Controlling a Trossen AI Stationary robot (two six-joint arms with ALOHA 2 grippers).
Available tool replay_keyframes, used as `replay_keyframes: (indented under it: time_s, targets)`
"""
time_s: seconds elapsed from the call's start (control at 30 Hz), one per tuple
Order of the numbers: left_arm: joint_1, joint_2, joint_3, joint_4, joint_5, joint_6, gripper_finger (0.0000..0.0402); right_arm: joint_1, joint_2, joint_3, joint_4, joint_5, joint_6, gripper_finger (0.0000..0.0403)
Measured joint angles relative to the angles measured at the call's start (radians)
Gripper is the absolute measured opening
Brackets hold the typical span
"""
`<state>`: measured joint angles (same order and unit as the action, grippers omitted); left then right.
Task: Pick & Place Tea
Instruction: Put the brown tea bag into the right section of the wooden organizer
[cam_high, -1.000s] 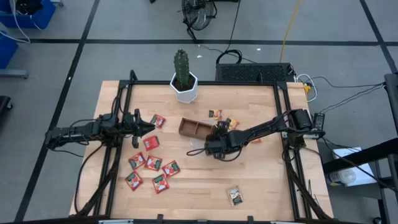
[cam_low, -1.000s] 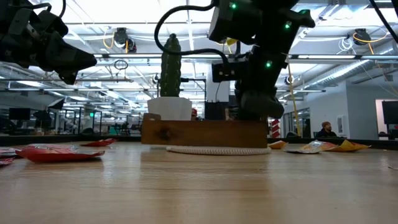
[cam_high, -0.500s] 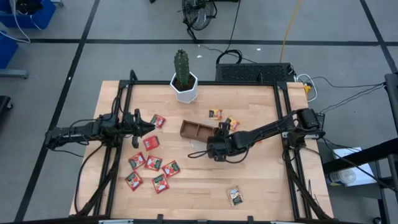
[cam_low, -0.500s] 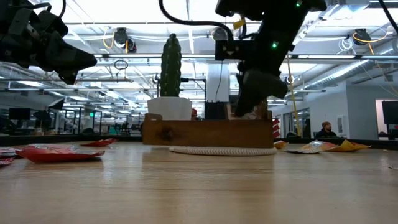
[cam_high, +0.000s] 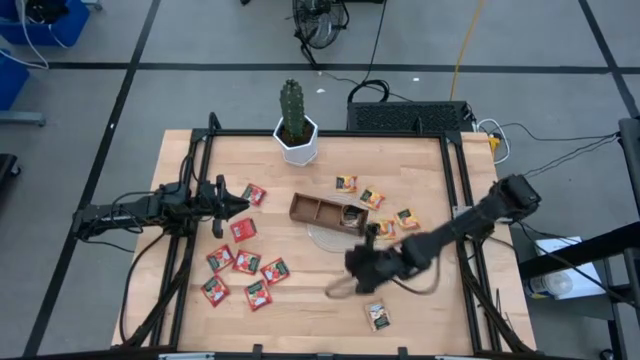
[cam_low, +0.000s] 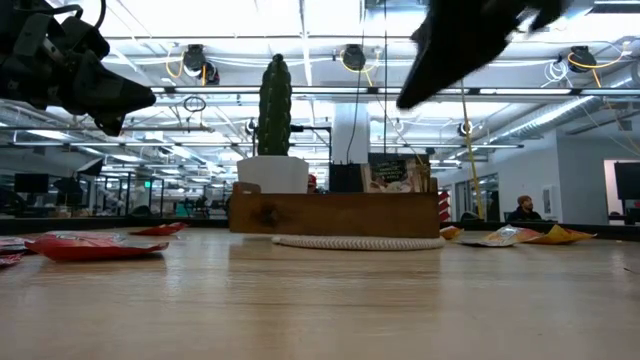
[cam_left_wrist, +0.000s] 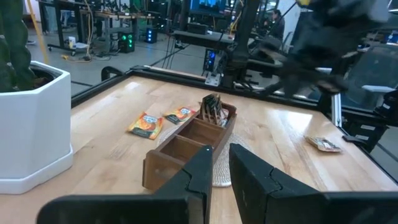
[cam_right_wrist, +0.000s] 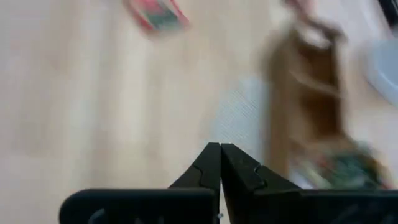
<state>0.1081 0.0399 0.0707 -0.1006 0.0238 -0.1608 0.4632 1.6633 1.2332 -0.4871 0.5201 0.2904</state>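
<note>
The right gripper (cam_high: 345, 283) is hanging clenched and empty over bare wood near the table's (cam_high: 300, 305) middle. A grey sachet (cam_high: 377, 316) is lying just beside it. The wooden tray (cam_high: 325, 212), farther back, is holding sachets at one end. The left gripper (cam_high: 243, 203) is waiting, slightly parted, above the red sachets (cam_high: 243, 262).

Small flat tea sachets (cam_high: 247, 263) scattered on table (cam_high: 300, 310)

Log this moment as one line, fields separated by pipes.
left gripper: idle over red sachets | right gripper: shut, empty, above table middle | wooden tray: sachets standing in right compartment
</note>
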Motion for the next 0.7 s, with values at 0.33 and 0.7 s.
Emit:
replay_keyframes:
  time_s: [0.33, 0.7]
  targets:
    - [0.0, 0.0, 0.0, 0.0, 0.0, 0.0, 0.0058, 0.08, 0.001, -0.263, 0.887, -0.214, -0.234, 0.014]
    - [0.0, 0.0, 0.0, 0.0, 0.0, 0.0, 0.0058, 0.183, 0.085, 0.169, -0.087, -0.102, 0.125, 0.0255]
